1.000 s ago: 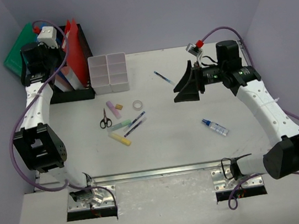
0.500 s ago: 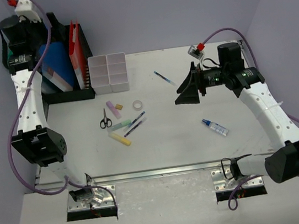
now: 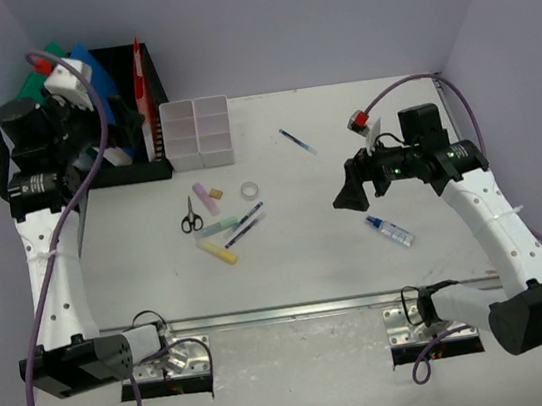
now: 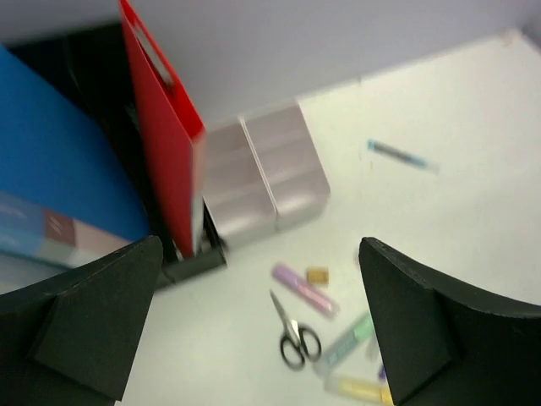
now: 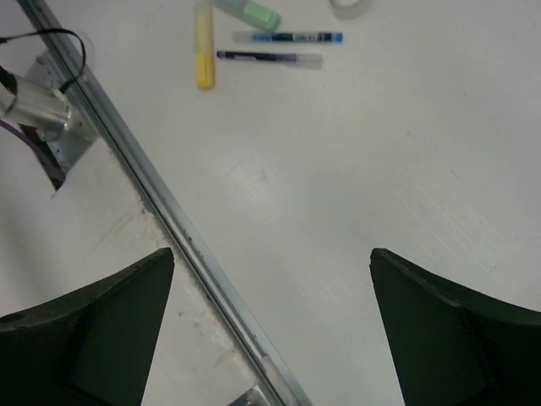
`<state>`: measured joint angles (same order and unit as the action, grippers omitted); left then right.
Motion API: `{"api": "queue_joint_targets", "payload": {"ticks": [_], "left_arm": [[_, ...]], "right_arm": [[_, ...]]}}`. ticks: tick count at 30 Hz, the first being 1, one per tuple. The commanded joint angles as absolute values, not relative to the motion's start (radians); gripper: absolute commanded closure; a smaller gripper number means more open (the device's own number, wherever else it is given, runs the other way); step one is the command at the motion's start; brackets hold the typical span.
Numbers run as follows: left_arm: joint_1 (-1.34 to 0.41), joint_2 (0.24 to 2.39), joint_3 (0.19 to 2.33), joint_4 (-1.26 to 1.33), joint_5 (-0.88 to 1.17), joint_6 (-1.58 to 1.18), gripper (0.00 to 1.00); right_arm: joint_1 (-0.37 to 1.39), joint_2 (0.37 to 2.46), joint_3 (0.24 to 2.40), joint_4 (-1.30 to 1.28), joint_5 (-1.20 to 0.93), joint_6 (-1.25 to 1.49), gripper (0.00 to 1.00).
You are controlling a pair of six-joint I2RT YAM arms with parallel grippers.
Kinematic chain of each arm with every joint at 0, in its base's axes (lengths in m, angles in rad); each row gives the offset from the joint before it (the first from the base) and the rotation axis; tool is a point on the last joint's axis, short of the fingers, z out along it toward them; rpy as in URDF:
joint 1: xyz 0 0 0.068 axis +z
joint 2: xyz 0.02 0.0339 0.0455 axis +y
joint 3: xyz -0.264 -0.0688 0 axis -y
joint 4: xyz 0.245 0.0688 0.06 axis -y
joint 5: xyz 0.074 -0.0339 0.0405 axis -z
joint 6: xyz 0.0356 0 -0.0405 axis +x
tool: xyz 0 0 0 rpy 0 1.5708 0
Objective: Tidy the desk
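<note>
The desk [image 3: 420, 111] is big, flat, hard and too heavy to lift. It lies spread out below me. My left pincer [image 4: 258, 317] and right pincer [image 5: 270, 330] are wide open and hold nothing. The scissors [image 3: 190, 216] look hard and slippy, so I would pinch their middle. The pens [image 3: 250, 213] are thin and light.
</note>
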<state>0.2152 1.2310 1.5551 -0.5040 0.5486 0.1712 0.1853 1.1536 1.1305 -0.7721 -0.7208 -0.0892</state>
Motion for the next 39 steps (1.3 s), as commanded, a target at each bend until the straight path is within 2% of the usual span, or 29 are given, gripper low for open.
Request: {"api": "queue_joint_targets", "payload": {"ticks": [1,4,6,8,14,25,29,30,32,33,35,36,39], "left_arm": [[0.169,1.143,1.325,-0.618,0.590,0.368,0.00],[0.060,1.078,1.206,-0.643,0.516,0.433,0.00],[-0.004,1.054,1.155,-0.650,0.454,0.451,0.00],[-0.085,1.048,1.090,-0.667,0.389,0.451,0.00],[-0.142,1.068,0.988,-0.613,0.338,0.400,0.00],[-0.209,1.104,0.933,-0.526,0.362,0.325,0.01],[-0.212,1.105,0.902,-0.477,0.396,0.278,0.02],[-0.212,1.107,0.886,-0.458,0.416,0.252,0.02],[-0.212,1.112,0.858,-0.433,0.466,0.193,0.05],[-0.212,1.112,0.844,-0.421,0.496,0.189,0.05],[-0.212,1.099,0.797,-0.365,0.572,0.120,0.08],[-0.212,1.084,0.769,-0.319,0.610,0.070,0.09],[-0.212,1.033,0.714,-0.208,0.707,-0.039,0.13]], "right_arm": [[0.179,1.153,1.064,-0.860,-0.566,-0.210,0.07],[0.174,1.210,1.027,-0.911,-0.464,-0.317,0.18],[0.167,1.216,0.999,-0.917,-0.404,-0.347,0.20],[0.167,1.243,0.970,-0.935,-0.328,-0.375,0.20],[0.145,1.298,0.853,-0.881,-0.146,-0.446,0.16],[0.039,1.402,0.734,-0.711,-0.110,-0.528,0.17],[0.015,1.427,0.684,-0.616,-0.115,-0.564,0.20],[0.013,1.434,0.670,-0.589,-0.125,-0.576,0.26],[0.012,1.454,0.643,-0.539,-0.140,-0.588,0.52],[0.012,1.456,0.641,-0.535,-0.152,-0.590,0.53],[0.012,1.481,0.646,-0.529,-0.215,-0.574,0.70],[0.012,1.487,0.669,-0.541,-0.290,-0.567,0.83],[0.012,1.408,0.733,-0.565,-0.503,-0.503,0.99]]}}
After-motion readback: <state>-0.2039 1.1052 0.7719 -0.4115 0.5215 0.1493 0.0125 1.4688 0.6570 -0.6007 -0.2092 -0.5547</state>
